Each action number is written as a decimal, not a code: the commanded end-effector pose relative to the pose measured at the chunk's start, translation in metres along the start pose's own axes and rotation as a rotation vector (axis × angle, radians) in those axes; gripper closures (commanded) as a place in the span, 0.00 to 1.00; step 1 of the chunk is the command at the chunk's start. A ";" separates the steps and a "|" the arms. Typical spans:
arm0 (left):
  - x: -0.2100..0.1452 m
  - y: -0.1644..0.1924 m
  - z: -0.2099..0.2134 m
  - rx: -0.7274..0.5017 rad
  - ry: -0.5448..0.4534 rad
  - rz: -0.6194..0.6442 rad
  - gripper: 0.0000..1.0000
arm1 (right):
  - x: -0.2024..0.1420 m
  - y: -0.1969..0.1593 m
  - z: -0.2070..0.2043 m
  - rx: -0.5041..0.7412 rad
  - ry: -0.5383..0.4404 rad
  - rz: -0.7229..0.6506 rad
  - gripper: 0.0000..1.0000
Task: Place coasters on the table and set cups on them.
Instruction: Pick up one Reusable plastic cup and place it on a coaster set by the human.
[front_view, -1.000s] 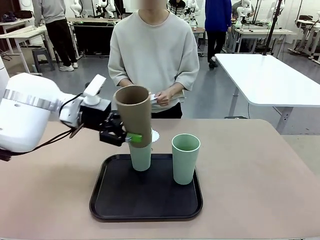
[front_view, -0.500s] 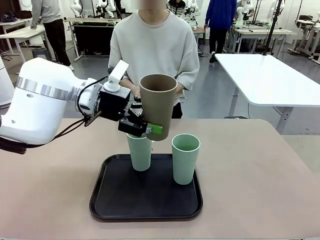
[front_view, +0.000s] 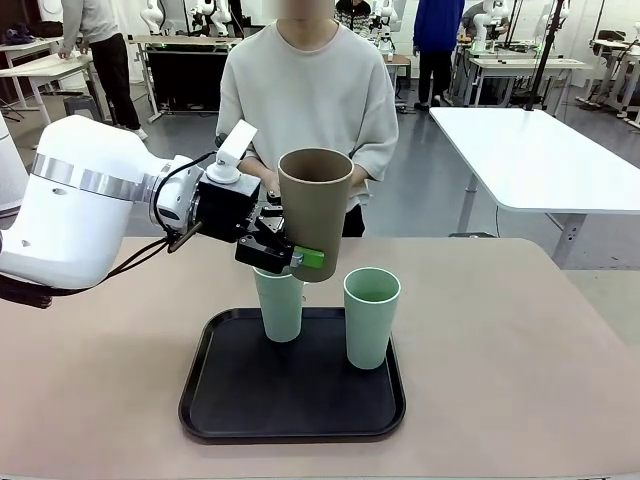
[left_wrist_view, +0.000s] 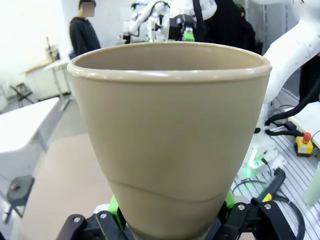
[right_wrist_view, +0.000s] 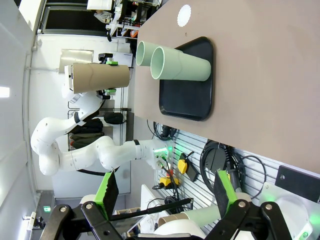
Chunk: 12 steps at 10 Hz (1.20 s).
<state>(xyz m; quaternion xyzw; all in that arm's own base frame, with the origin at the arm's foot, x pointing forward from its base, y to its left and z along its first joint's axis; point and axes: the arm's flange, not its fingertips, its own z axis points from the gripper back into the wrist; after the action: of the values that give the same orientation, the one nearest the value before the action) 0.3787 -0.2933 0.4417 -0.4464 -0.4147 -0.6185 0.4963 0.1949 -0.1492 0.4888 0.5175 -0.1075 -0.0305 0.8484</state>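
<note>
Tall tapered matte brown cup gripped low in left claw

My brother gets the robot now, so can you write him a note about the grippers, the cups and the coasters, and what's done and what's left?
Left gripper: shut on the brown cup, held in the air above the tray.
Right gripper: open, empty.
Two green cups stand on the tray. One coaster lies bare on the table, beyond the tray.
Done: one coaster laid, brown cup picked up.
Left: set the brown cup on the coaster, then get a coaster under each green cup on the table.
</note>
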 end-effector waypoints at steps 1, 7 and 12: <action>-0.001 -0.001 -0.001 -0.002 -0.002 -0.017 1.00 | 0.000 0.000 0.000 0.008 0.002 0.000 0.00; 0.045 0.040 0.043 0.006 -0.031 0.003 0.18 | 0.000 0.000 0.000 0.008 0.002 0.000 0.00; 0.052 0.132 0.108 0.063 -0.037 0.245 0.18 | 0.000 0.000 0.000 0.008 0.002 0.000 0.00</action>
<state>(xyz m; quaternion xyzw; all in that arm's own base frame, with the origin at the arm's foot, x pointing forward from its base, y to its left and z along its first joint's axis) 0.5003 -0.2167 0.5325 -0.4701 -0.3999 -0.5449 0.5677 0.1948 -0.1494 0.4888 0.5174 -0.1076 -0.0309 0.8484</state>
